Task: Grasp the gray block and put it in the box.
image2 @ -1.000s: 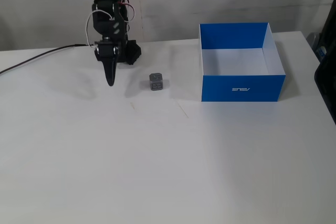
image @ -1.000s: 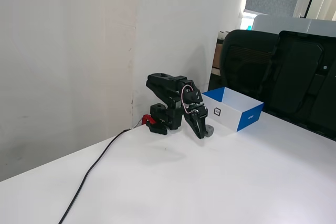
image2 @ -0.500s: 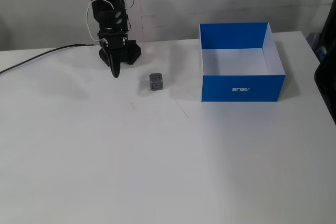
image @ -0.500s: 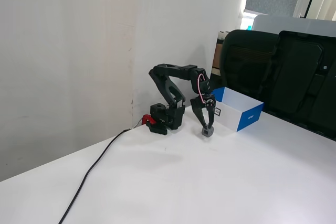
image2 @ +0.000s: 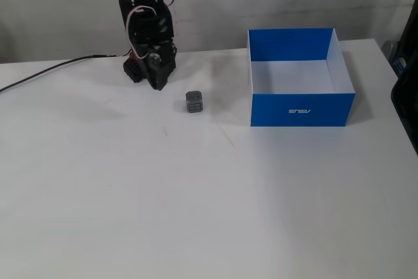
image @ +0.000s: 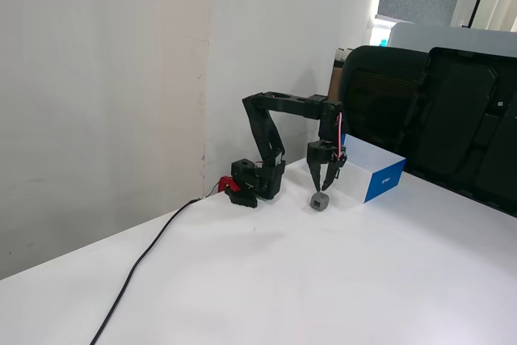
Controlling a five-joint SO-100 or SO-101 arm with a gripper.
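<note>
Pincer (image: pixel 322 186) swung toward gray block (image2: pixel 194 102), jaws parted, box (image2: pixel 300 109) beside

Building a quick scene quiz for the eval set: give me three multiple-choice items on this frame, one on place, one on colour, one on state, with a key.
1. Where is the gray block?
A. inside the box
B. on the table, outside the box
C. between the gripper's fingers, lifted

2. What colour are the outer sides of the box?
A. red
B. green
C. blue

3. What does the box hold?
A. nothing visible
B. the gray block
C. a cable

Key:
1 B, the block sits on the white table left of the box in a fixed view.
2 C, the front wall is blue.
3 A, only its bare white inside shows.
</note>
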